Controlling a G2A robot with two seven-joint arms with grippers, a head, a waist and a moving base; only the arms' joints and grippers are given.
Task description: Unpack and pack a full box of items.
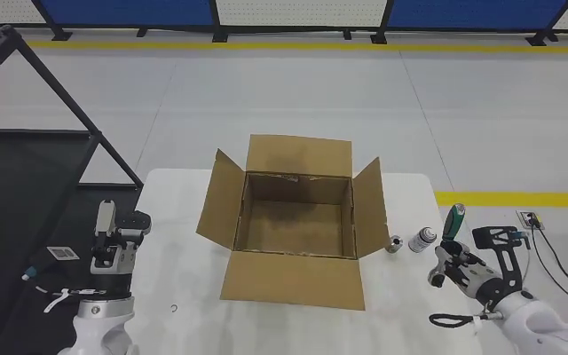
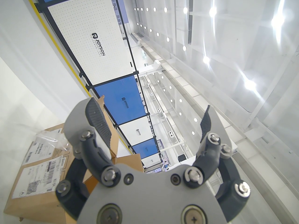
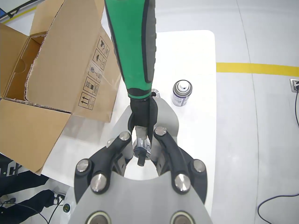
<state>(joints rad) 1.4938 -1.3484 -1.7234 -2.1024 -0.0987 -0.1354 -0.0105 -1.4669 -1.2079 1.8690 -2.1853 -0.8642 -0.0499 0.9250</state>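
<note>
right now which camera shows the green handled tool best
The right wrist view: the green-handled tool looms large, its neck clamped in the right hand. The top view shows it small, by the spray can. The left wrist view faces the ceiling and a cardboard box.

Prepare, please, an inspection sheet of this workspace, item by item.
Surface: white table, box in the middle.
Job's things: cardboard box, flaps open, bare bottom showing; green-handled tool held off the table; spray can and small metal part on the table beside the box, apart from it.
Clutter: small ring on the table.
Grippers: left gripper, jaws open, holding nothing; right gripper, jaws shut on the tool.
Cables: dark cable on the floor, near a floor socket.
Surroundings: blue and white panels, yellow floor line.
</note>
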